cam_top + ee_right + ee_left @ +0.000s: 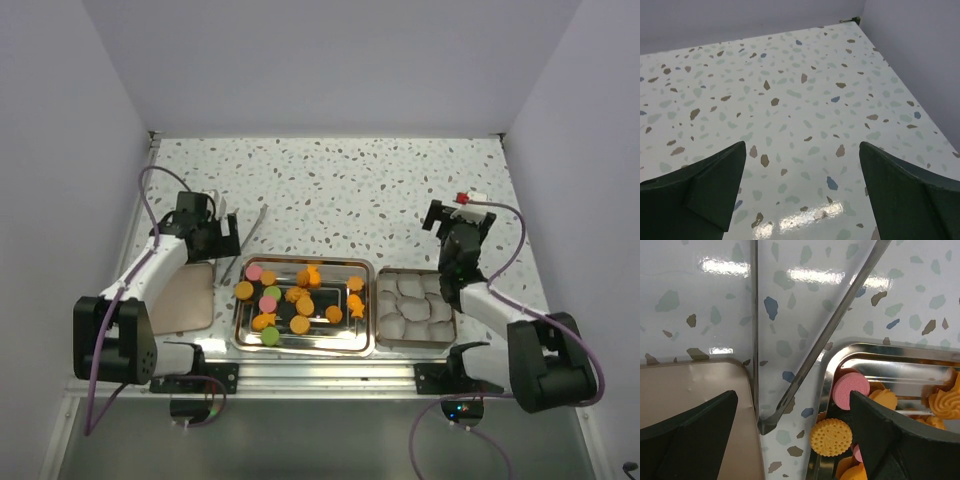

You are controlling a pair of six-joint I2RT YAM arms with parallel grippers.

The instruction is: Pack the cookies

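The cookies (304, 306), mostly orange with a few pink and green, lie loose in a shiny steel tray (300, 349) at the table's front middle. In the left wrist view a pink cookie (850, 387) and a round orange cookie (830, 437) lie by the tray's left rim (828, 371). My left gripper (217, 238) is open and empty just left of the tray, over the hinged end of metal tongs (826, 338) lying on the table; its gap (792, 432) spans them. My right gripper (446, 222) is open and empty, raised behind the cup box, over bare table (802, 185).
A box of white crinkled paper cups (414, 307) sits right of the tray. A beige flat lid (186, 296) lies left of the tray, also in the left wrist view (690, 385). The tongs (246, 243) run diagonally behind the tray's left corner. Walls enclose the speckled table.
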